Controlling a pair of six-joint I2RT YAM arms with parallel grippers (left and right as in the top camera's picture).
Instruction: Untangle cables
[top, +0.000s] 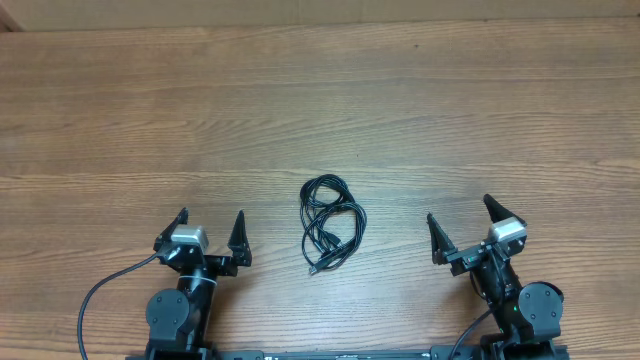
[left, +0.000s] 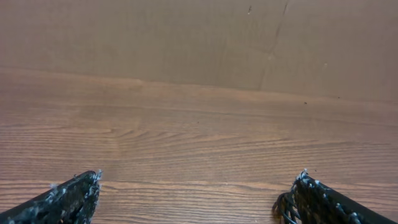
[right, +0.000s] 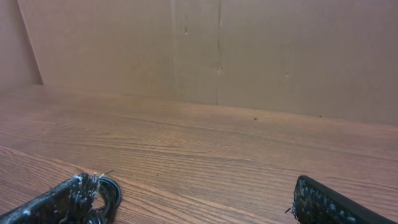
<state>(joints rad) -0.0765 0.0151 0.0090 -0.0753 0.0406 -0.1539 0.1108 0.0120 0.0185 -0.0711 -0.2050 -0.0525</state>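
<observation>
- The wooden worktop (top: 320, 90) fills the overhead frame.
- The left arm (top: 175, 310) sits at the lower left edge, folded low, with its wrist pointing toward the top of the frame. The right arm (top: 525, 310) sits at lower right and leans slightly leftward.
- The left pincer (top: 211, 215) is spread wide and grips nothing. The right pincer (top: 459, 208) is just as wide and also empty.
- The cables (top: 328, 225), a tangled bundle of thin black loops, lie just below centre between the pincers, touching neither.
</observation>
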